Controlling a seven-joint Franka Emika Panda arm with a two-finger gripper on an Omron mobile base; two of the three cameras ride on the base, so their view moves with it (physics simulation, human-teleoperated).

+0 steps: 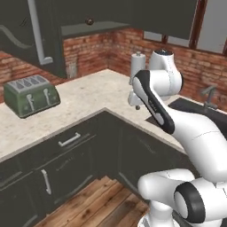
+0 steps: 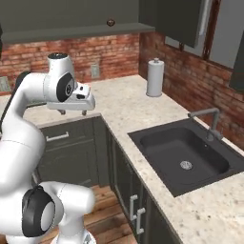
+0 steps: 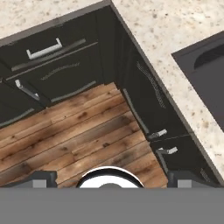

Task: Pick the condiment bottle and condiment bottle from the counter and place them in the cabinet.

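We're hovering w/ gripper [image 2: 73,113] spread wide & empty over the floor in front of the counter, can't spot either bottle from here, so we're risking a blind reach that could clip the toaster [image 1: 32,94], paper towel roll [image 2: 155,77] or cabinet [image 1: 31,31] door.

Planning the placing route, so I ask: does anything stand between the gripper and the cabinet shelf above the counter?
Nothing visible does. The gripper hangs open over the floor in front of the counter, and the cabinet shelf above stands uncovered. The paper towel roll stands off to the side.
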